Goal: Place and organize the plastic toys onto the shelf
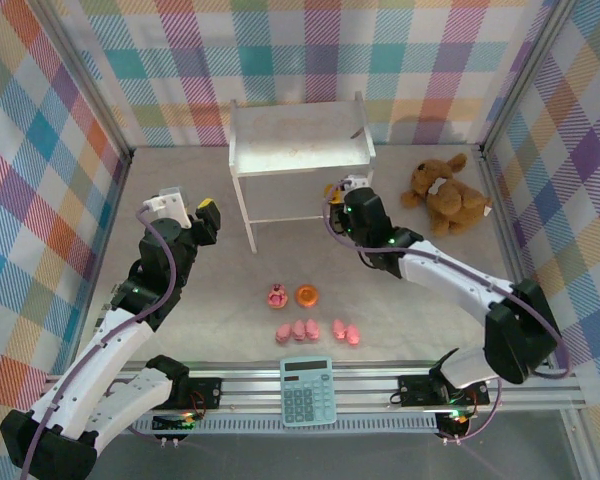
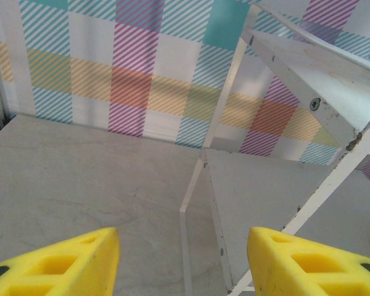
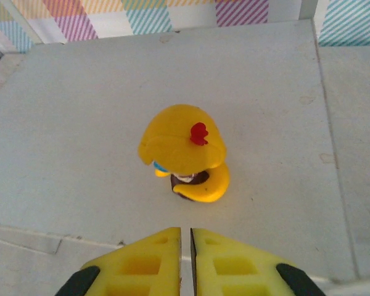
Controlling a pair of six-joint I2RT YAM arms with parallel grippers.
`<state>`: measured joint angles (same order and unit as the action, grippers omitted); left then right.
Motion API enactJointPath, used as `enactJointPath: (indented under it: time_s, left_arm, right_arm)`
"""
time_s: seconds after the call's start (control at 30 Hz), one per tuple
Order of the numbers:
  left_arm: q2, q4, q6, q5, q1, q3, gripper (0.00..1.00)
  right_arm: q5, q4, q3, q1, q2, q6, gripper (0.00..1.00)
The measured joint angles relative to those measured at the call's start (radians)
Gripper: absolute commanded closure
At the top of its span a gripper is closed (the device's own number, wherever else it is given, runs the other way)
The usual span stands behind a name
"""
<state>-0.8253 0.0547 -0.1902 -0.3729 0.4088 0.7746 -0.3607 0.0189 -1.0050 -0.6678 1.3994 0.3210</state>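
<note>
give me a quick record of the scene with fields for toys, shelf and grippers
duck: upright on what looks like the lower board of the shelf, not gripped
loose toys: five pink pigs in a row on the table, cupcake piece and orange ring just beyond
left gripper: open, empty, beside the shelf
right gripper: nearly closed, empty, just short of the duck

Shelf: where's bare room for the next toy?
Top tier: bare edge to edge. Lower board: bare left of the duck; the right gripper crowds its right end. Table crowded mid-front: pigs, ring, cupcake piece.
</note>
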Motion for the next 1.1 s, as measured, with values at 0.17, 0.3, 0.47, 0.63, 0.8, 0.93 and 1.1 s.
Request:
enactJointPath:
  time_s: [0.17,0.3,0.47,0.63,0.8,0.93,1.1]
  left_arm:
    - [0.001,0.055,0.0,0.026,0.0,0.001,0.45]
    - [-0.008,0.137,-0.005,0.075,0.001,0.006,0.45]
    - [-0.049,0.262,-0.029,0.127,0.056,0.015,0.43]
    - [-0.176,0.409,-0.048,0.126,0.272,0.086,0.4]
    - [-0.308,0.525,-0.06,0.15,0.412,0.14,0.39]
    - [-0.366,0.588,-0.084,0.179,0.445,0.127,0.36]
    - [-0.422,0.6,-0.14,0.201,0.449,0.092,0.34]
  right_arm:
    - [-0.035,0.089,0.046,-0.001,-0.23,-0.024,0.77]
    - [-0.098,0.206,0.019,-0.001,-0.382,-0.06,0.7]
    - [-0.2,0.386,-0.013,-0.001,-0.463,-0.037,0.53]
    - [-0.234,0.566,-0.072,0.002,-0.441,0.017,0.48]
    - [-0.225,0.62,-0.116,0.002,-0.418,0.048,0.45]
    - [-0.219,0.628,-0.099,0.002,-0.455,0.06,0.44]
    - [-0.203,0.629,-0.093,0.002,-0.492,0.06,0.44]
